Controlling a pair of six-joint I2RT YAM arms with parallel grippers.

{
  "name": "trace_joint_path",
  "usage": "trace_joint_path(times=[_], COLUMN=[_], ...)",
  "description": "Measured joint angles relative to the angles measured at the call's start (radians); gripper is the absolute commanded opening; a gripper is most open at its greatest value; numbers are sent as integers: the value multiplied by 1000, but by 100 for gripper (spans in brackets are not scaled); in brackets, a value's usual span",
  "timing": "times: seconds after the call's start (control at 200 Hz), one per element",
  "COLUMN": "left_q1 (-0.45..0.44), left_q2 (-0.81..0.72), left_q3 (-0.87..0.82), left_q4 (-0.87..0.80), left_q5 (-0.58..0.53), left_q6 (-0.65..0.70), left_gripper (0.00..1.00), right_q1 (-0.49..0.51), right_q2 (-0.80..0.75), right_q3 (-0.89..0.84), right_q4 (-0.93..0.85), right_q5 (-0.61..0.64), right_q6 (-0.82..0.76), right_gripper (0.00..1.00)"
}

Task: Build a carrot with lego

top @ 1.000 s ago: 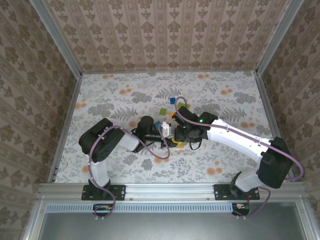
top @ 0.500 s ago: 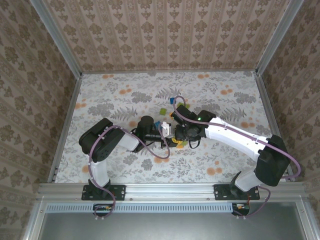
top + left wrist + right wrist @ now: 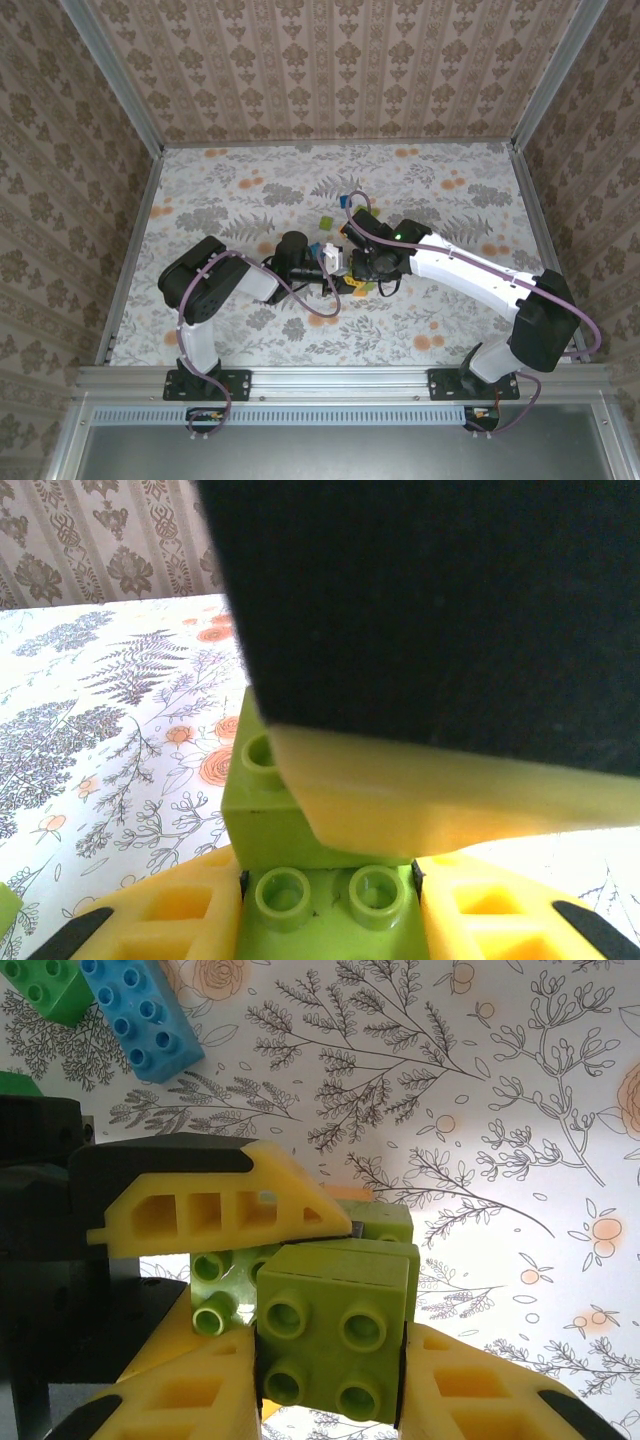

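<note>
The carrot [image 3: 265,810] is a small stack of lime-green studded bricks held above the table's middle. My left gripper [image 3: 325,905] is shut on its lower brick [image 3: 330,910], fingers tight on both sides. My right gripper [image 3: 330,1360] comes from the opposite side and is shut on a lime-green four-stud brick [image 3: 335,1335] that sits against the stack. The left gripper's yellow finger [image 3: 220,1210] crosses just above that brick. In the top view both grippers meet, left gripper [image 3: 336,262] and right gripper [image 3: 354,264]. A sliver of orange [image 3: 345,1193] shows behind the stack.
Loose lego lies around the meeting point: a blue brick [image 3: 140,1010] and a dark green one [image 3: 40,985] on the flowered mat, a blue one [image 3: 346,200] and a lime one [image 3: 326,222] farther back. More pieces [image 3: 358,287] lie under the grippers.
The right gripper's jaws have narrowed onto the lime-green brick, and its wrist has shifted slightly left toward the left gripper. The left arm has stayed still.
</note>
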Motion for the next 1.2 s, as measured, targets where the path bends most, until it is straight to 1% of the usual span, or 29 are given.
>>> trace_joint_path(times=[0.465,0.665,0.84,1.2], left_q1=[0,0,0,0], left_q2=[0,0,0,0], left_q3=[0,1,2,4], left_q4=[-1,-3,-4,-8], left_q5=[0,0,0,0], left_q6=[1,3,4,4], left_gripper=[13,13,13,13], right_q1=[-16,-42,-65,-87], right_q2=[-42,-83,-119,-120], right_q3=[18,-28,-74,-114], right_q4=[-24,-21,-13,47], right_q5=[13,10,-5,-72], right_q6=[-1,-1,-8,-30], right_gripper=[26,26,26,26])
